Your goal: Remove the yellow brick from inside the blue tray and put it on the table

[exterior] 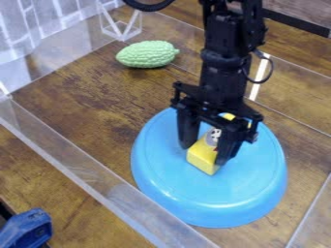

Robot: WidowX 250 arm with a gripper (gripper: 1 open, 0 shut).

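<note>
The gripper (pixel 215 142) straddles the yellow brick (pixel 204 155) in the blue tray (pixel 168 180); grip unclear.

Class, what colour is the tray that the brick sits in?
Light blue tray, seen best in the camera view.

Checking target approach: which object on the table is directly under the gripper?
The yellow brick in the blue tray; the bumpy green object lies far off.
</note>
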